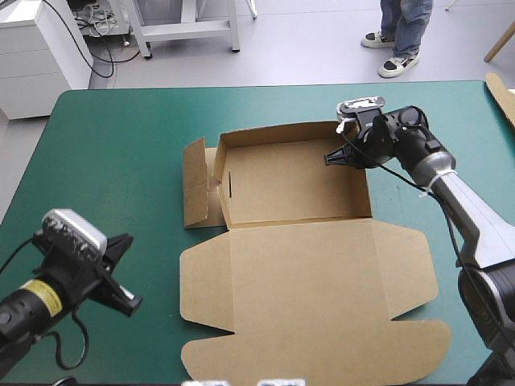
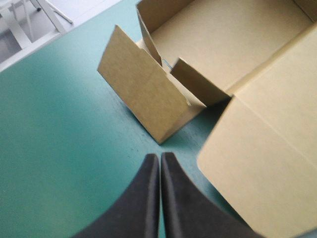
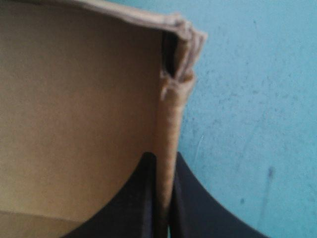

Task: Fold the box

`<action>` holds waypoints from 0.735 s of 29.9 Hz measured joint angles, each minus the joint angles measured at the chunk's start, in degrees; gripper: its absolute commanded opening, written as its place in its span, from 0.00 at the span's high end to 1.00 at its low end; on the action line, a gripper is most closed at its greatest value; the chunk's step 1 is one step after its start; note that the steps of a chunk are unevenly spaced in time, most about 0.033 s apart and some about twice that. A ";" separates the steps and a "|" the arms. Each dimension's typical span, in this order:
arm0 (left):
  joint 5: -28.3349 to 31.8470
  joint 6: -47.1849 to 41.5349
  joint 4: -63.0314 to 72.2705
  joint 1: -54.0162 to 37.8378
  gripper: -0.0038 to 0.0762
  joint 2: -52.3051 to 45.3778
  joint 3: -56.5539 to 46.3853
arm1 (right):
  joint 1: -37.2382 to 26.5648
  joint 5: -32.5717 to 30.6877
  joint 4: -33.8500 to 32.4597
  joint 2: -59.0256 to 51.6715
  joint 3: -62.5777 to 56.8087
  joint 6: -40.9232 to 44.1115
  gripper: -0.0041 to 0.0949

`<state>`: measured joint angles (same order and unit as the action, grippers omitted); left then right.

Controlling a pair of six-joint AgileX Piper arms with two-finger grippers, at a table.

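The table (image 1: 113,145) under its teal-green cover fills most of the high view. From the centre toward the lower right of that frame lies the brown cut-board box (image 1: 306,273), an open tray with raised walls in the upper middle and its broad lid flat toward the bottom edge. At the tray's left end a loose brown side flap (image 1: 194,183) stands tilted outward, not yet tucked, with its long axis running from the near side of the table to the far side. The right arm's black fin-shaped fingers (image 3: 141,198) are clamped on the tray's right wall close to its far corner, the board pinched between them. The left arm's black fingers (image 2: 141,198), at the lower left of the high view, are pressed together on nothing. The flap lies just ahead of them, not touching. We judge the left arm much the nearer to that flap, so folding it inward looks like its job.
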<state>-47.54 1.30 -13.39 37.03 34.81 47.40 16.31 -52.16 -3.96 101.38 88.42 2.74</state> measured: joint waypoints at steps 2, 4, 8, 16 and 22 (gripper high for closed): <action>0.00 0.00 1.64 0.00 0.96 -5.03 -4.83 | 0.00 2.15 -0.28 1.03 0.00 0.00 0.98; 0.00 0.00 3.74 0.00 0.96 -9.74 -9.18 | 0.00 3.65 -0.32 1.85 0.00 -0.07 0.98; -0.33 0.00 6.79 0.00 0.96 -17.65 -15.54 | 0.00 4.34 -0.08 2.56 -0.21 -0.19 0.98; -0.13 0.00 9.74 0.00 0.96 -29.08 -21.86 | 0.10 3.36 1.97 3.75 -1.48 -0.31 0.98; 0.43 0.00 10.04 0.00 0.96 -29.63 -21.86 | 0.10 3.49 2.11 4.21 -1.43 -0.37 0.89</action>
<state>-47.12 1.30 -3.35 37.03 5.18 25.53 16.41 -48.67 -1.86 105.58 86.99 2.37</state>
